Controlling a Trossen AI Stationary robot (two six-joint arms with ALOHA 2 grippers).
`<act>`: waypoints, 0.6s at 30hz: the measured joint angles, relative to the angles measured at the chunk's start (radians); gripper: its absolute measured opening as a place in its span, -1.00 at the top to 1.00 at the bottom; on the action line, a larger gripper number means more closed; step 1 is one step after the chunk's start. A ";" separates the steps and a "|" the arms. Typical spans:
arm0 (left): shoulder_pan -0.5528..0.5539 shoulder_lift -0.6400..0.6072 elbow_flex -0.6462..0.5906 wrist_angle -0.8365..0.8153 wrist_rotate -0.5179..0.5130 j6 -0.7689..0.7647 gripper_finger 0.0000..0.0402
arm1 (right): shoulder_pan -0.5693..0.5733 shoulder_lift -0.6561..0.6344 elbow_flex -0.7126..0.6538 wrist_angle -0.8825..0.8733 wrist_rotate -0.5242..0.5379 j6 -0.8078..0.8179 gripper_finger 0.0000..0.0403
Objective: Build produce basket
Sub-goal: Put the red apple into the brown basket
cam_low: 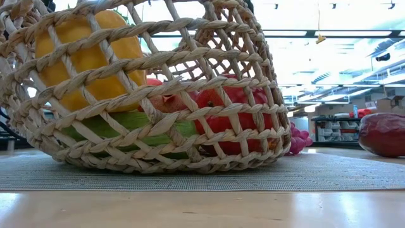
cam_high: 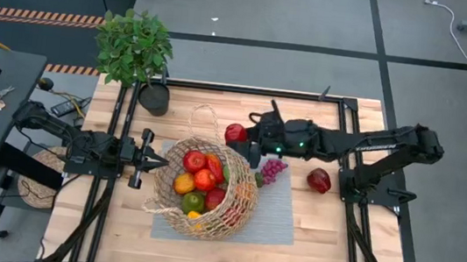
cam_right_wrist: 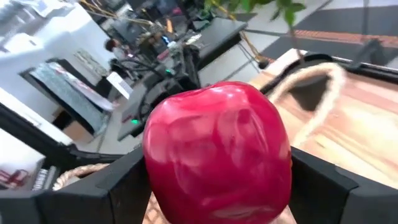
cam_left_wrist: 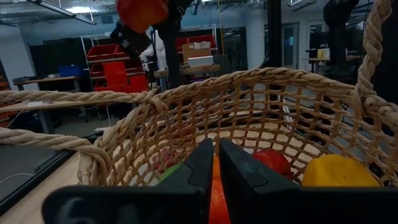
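Two tools are seen at the basket (cam_high: 206, 190). The right tool (cam_high: 239, 135) is held above the basket's far rim, and a glossy red apple (cam_right_wrist: 217, 152) is pinched between its spread dark fingers (cam_right_wrist: 118, 186); in the high view the apple (cam_high: 235, 133) shows just beyond the rim, beside the looped handle (cam_high: 206, 115). The left tool (cam_high: 159, 164) is placed at the basket's left side, its fingers (cam_left_wrist: 205, 165) pressed together and pointed at the weave, nothing being held.

The basket is set on a grey mat (cam_high: 281, 216) on the wooden surface (cam_high: 335, 248) and appears tipped in the high view. Produce is piled inside: red pieces (cam_high: 196, 161), an orange piece (cam_high: 184, 183), a green piece (cam_high: 193, 202) and a yellow one (cam_low: 82, 54) seen through the weave in the low view. Purple grapes (cam_high: 273, 170) lie on the mat just right of the basket. A dark red piece (cam_high: 319, 180) is left on the bare wood farther right, well apart from the basket.

A potted plant (cam_high: 134, 47) is stood at the surface's far left corner. A flat woven disc (cam_high: 39, 175) lies off the left edge.

No brand, label or writing can be read anywhere.
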 joint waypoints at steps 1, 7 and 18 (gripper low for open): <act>0.000 0.000 0.000 0.000 0.000 0.000 0.82 | 0.007 0.015 0.000 0.029 -0.001 0.001 -0.55; 0.000 0.000 0.000 0.000 0.000 0.000 0.86 | 0.025 0.082 0.000 0.132 -0.083 0.032 -0.55; 0.000 0.000 0.000 -0.001 0.000 0.000 0.82 | 0.027 0.103 0.030 0.055 -0.092 0.044 -0.55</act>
